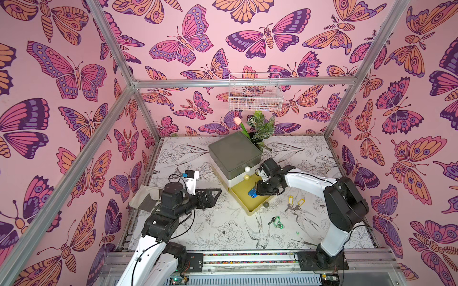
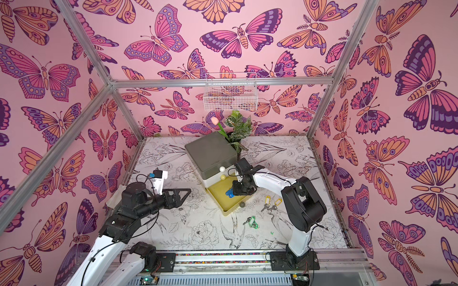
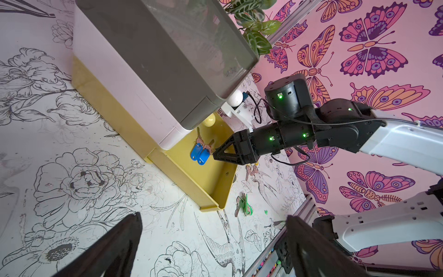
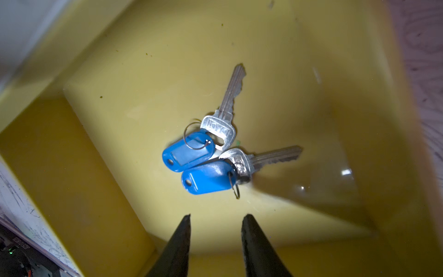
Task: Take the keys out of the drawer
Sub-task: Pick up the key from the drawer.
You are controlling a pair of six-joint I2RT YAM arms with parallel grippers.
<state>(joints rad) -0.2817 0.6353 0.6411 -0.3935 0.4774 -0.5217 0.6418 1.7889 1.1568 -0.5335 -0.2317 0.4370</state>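
The stamped letters on one key head are, I think, too blurred to read. The blue-tagged keys (image 4: 208, 158) lie flat in the yellow drawer (image 4: 96, 167), with the blades pointing away from my right hand (image 4: 217, 215). Its fingers (image 4: 182, 239) stand slightly apart and hold nothing. My left hand (image 3: 213, 215) is spread wide above the flower-printed tabletop (image 1: 223, 222), between butterfly walls (image 1: 247, 37).

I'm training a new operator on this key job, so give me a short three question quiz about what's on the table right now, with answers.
1. True or false: the blue-tagged keys lie outside the yellow drawer.
2. Which tag colours lie directly on the table? A: blue only. B: green and yellow. C: none.
3. Which hand is poised above the blue-tagged keys?
Key: 1 false; 2 B, the green-tagged keys and yellow-tagged keys; 3 the right hand, open and empty.
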